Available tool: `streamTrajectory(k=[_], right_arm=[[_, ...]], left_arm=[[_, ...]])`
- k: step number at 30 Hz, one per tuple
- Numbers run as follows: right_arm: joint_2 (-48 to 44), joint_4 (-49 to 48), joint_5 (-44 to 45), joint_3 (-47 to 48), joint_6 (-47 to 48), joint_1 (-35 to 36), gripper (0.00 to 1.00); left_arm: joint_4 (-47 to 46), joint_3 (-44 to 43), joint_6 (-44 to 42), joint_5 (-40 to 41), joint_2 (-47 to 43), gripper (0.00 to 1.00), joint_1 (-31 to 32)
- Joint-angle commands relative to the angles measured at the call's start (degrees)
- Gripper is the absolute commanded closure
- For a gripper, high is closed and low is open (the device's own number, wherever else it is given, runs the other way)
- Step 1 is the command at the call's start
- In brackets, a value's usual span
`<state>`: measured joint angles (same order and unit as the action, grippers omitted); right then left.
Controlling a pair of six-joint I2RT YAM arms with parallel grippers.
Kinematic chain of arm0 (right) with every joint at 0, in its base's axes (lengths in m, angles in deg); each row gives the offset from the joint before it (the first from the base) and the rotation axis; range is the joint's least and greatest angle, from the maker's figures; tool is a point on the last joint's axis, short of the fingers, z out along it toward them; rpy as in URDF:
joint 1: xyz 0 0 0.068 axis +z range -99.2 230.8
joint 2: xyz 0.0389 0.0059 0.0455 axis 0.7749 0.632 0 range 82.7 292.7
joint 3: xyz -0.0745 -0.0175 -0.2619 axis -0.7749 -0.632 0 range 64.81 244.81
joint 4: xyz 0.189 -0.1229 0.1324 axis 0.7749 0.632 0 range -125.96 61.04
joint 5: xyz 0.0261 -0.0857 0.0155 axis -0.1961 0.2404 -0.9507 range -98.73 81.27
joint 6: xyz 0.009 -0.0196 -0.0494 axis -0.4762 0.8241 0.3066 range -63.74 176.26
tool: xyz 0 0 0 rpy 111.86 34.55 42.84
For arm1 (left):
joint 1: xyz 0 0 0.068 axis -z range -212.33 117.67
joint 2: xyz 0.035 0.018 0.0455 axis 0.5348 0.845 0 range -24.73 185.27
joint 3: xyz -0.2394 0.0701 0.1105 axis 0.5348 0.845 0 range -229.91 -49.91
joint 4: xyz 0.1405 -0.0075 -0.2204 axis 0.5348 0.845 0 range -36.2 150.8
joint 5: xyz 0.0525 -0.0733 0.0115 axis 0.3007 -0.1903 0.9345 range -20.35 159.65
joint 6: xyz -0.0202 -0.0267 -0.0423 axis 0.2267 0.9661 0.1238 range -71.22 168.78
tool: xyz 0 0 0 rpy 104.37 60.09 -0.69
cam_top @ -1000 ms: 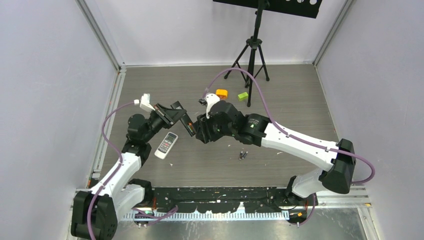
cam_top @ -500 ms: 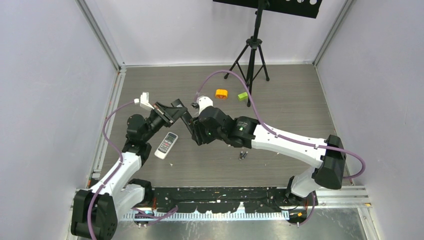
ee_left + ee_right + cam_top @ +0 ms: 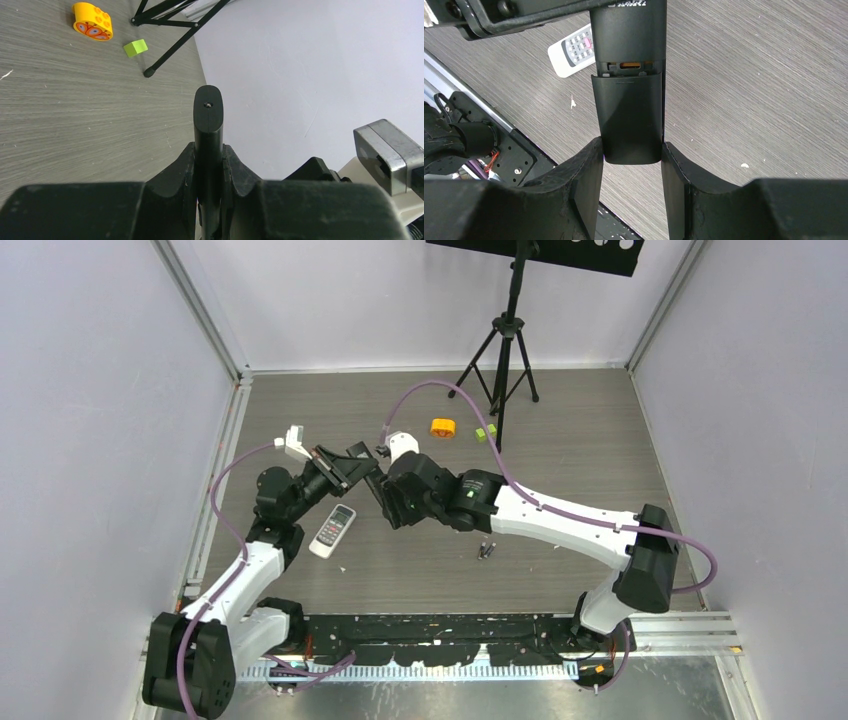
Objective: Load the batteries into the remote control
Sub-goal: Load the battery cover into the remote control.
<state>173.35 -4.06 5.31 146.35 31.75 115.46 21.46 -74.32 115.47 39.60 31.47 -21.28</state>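
Grey wood-grain tabletop (image 3: pixel 600 440), walled in pale lilac, carries everything. Above it the left gripper (image 3: pixel 208 150) is clamped tight on a slim black plastic remote control (image 3: pixel 207 107), held edge-on off the surface. The right gripper (image 3: pixel 633 145), fingers roughly half apart, grips that remote's partly slid battery cover (image 3: pixel 629 115) by its two sides; an orange sliver shows in the gap. A small cluster of dark, thin cylindrical batteries (image 3: pixel 486 550) lies on the table, right of the black remote and nearer the arm bases. A white button remote (image 3: pixel 332 530) lies just left of it and nearer the bases. An orange round block (image 3: pixel 443 427) and a lime green block (image 3: pixel 486 431) sit beyond it.
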Motion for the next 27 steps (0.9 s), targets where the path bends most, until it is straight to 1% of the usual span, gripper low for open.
streamTrajectory(k=[1,11,15,21,27], right_arm=[[0.8,0.1,0.4,3.3,0.4,0.4,0.60],[2.6,1.9,0.7,5.0,0.1,0.4,0.58],[4.7,5.6,-1.2,8.7,-1.9,-0.2,0.57],[6.3,9.0,-1.9,11.2,-4.5,-1.2,0.56],[6.6,9.8,-3.8,12.2,-6.2,-2.4,0.56]], left_arm=[[-3.3,-1.4,1.2,-1.6,-0.5,1.00,0.1],[-2.6,-2.7,3.6,-4.2,-0.4,1.00,0.1],[-2.8,-2.9,4.1,-5.4,-0.9,1.00,0.1],[-3.1,-2.8,4.9,-7.7,-1.7,1.00,0.1],[-4.4,-1.8,6.1,-7.9,-2.3,1.00,0.2]])
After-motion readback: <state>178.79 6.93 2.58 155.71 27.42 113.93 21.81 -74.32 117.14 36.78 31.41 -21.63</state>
